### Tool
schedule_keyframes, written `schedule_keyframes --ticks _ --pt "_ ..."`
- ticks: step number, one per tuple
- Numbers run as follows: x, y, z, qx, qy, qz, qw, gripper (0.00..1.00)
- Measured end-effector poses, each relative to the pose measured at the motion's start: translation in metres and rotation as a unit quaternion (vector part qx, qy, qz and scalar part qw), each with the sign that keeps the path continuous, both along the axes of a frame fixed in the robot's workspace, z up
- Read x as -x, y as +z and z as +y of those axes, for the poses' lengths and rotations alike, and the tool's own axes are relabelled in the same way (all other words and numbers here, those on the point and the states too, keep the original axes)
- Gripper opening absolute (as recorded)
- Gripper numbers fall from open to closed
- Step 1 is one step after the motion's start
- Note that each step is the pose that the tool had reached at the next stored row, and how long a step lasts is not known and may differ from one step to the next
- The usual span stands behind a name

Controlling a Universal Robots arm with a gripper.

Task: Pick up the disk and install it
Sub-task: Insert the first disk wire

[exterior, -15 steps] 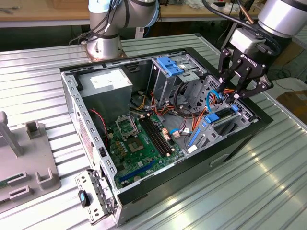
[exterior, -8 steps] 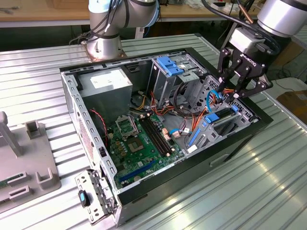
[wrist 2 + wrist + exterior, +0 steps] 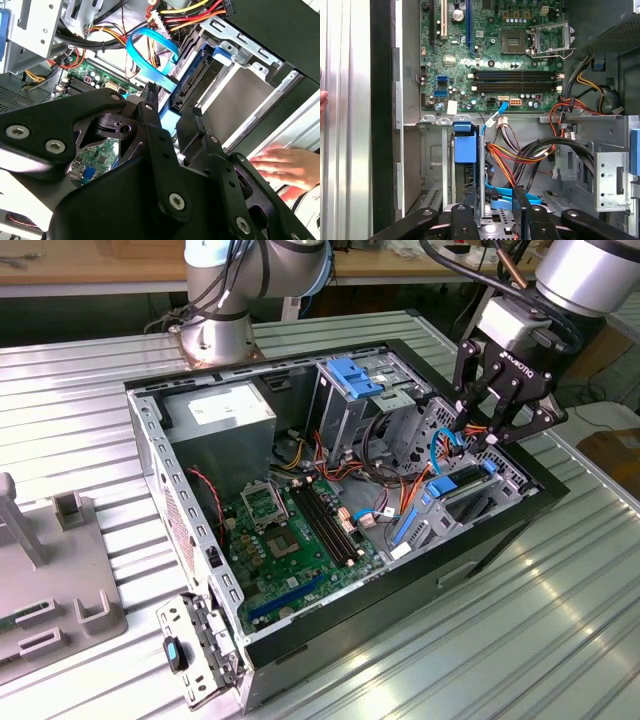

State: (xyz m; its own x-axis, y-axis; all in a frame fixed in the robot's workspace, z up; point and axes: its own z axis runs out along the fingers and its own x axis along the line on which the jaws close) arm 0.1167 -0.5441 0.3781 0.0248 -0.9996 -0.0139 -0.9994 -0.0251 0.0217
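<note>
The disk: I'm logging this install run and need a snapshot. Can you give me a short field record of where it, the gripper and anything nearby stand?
disk: grey drive in a blue carrier, seemingly seated in the metal bay along the case's wall
gripper: hovers at the bay, right by the disk's end
blue cable: arcs just beyond the gripper
person's hand: rests outside the case, beside the bay
case: open, lying on the ribbed table

In the second wrist view the claw (image 3: pixel 173 100) hides the nearer end of the disk (image 3: pixel 245 95), and a hand (image 3: pixel 286 167) beyond it is cut off by the picture's edge.
</note>
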Motion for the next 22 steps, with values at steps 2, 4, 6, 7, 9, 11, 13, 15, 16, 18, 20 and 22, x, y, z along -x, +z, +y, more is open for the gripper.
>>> schedule_keyframes --ticks 2,4,6,7,9,11,13,15,16,18,20,22 --pt "0.0 0.0 0.0002 0.0 0.0 0.0 1.0 0.42" --pt "0.0 0.0 0.0006 0.0 0.0 0.0 1.0 0.42" --pt "0.0 0.0 0.001 0.0 0.0 0.0 1.0 0.42" --pt "0.0 -0.0001 0.0012 -0.0001 0.0 0.0 1.0 0.42" --pt "0.0 0.0 0.0016 0.0 0.0 0.0 1.0 0.42" --pt "0.0 0.0 0.0021 0.0 0.0 0.0 1.0 0.42" --pt "-0.0036 -0.0001 0.0021 0.0 0.0 0.0 1.0 0.42" --pt "-0.004 -0.001 0.0021 0.0 0.0 0.0 1.0 0.42" --pt "-0.0041 -0.0029 0.0023 0.0 0.0 0.0 1.0 0.42" --pt "-0.0046 -0.008 0.003 0.0003 0.0 0.0 1.0 0.42" --pt "-0.0056 -0.0127 0.0034 0.0003 0.0 0.0 1.0 0.42" --pt "-0.0115 -0.0151 0.0035 0.0002 0.0 0.0 1.0 0.42"
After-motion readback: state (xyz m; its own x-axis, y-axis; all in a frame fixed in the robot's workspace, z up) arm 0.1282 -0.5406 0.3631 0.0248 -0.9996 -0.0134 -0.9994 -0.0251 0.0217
